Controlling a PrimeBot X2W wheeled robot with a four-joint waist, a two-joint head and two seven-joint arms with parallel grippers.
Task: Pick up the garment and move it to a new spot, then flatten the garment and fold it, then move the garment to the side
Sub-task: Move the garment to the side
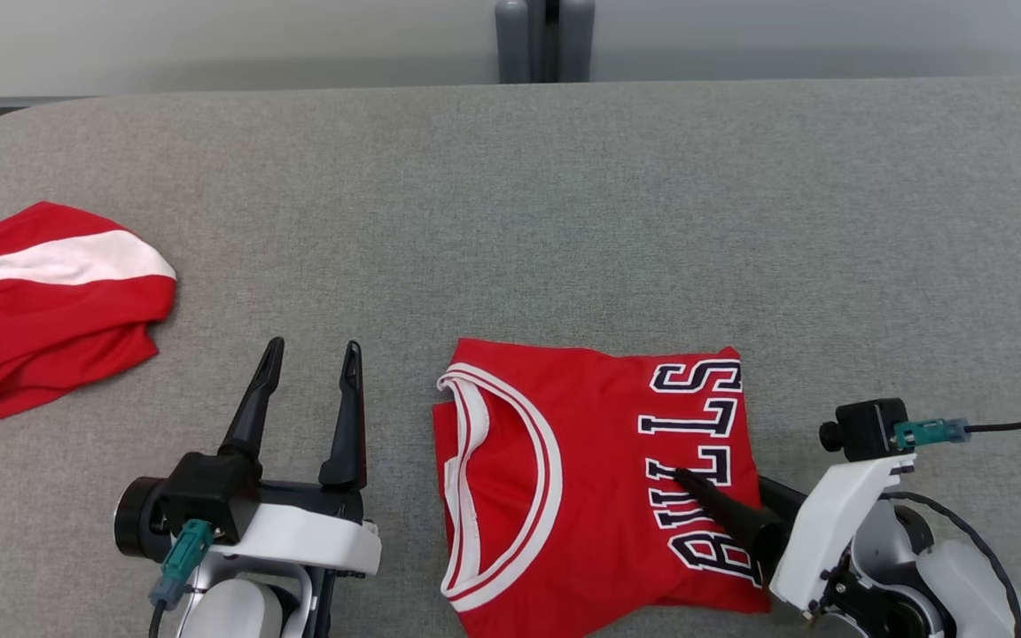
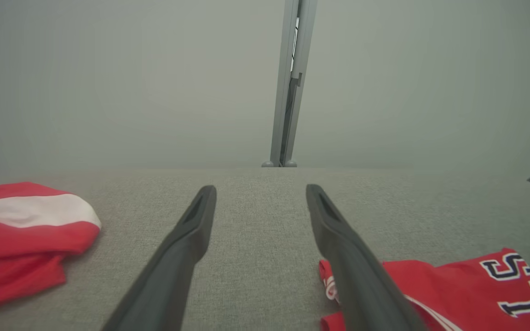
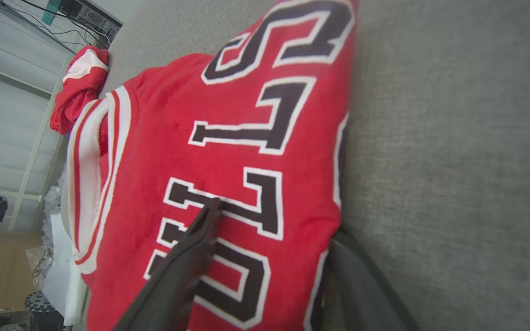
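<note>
The folded red jersey (image 1: 581,478) with white neck trim and dark "BULLS" letters lies on the grey table near its front edge, right of centre; it also shows in the right wrist view (image 3: 228,151) and the left wrist view (image 2: 467,285). My right gripper (image 1: 707,487) straddles the jersey's right edge: one finger (image 3: 196,257) rests on top of the letters, and the other (image 3: 361,285) runs under the edge. Its jaws stand wide apart. My left gripper (image 1: 314,347) hovers open and empty to the left of the jersey, fingers pointing at the far side (image 2: 260,191).
A second red garment (image 1: 41,301) with a white band lies crumpled at the table's left edge (image 2: 21,234). The grey fabric tabletop (image 1: 564,195) stretches bare behind the jersey. A grey post (image 1: 544,40) stands beyond the far edge.
</note>
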